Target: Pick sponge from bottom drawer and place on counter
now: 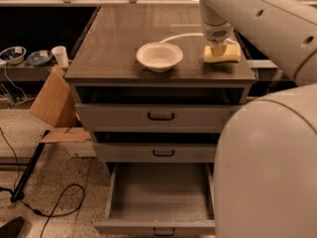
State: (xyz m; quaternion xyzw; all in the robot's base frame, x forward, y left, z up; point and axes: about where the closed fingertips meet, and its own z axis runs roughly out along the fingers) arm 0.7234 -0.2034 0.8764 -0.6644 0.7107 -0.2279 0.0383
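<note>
Sponge (223, 54): pale yellow block, held just above the counter (124, 43) at its right side near the front edge, well apart from the open bottom drawer (158, 197).

Contents, left to right:

- Two shallow bluish dishes (12, 54) and a white cup (60, 56), on a low ledge left of the cabinet.
- Cardboard sheet (54, 103), brown, leaning against the cabinet's left side.
- Black cable (59, 207), looping over the speckled floor at lower left.
- Counter: dark grey-brown top of the grey cabinet.
- White bowl (159, 56): round, upright, near the counter's front edge, left of the sponge and not touching it.
- Top drawer (198, 118) and middle drawer (124, 152): grey fronts, each with a small dark handle.
- Bottom drawer: pulled out, grey interior showing, nothing seen inside.
- Gripper (218, 44): pointing down at a slant, its tip clasping the sponge.
- Arm (257, 19): white, slanting in from the upper right; a large pale rounded part of the robot (267, 167) fills the lower right.
</note>
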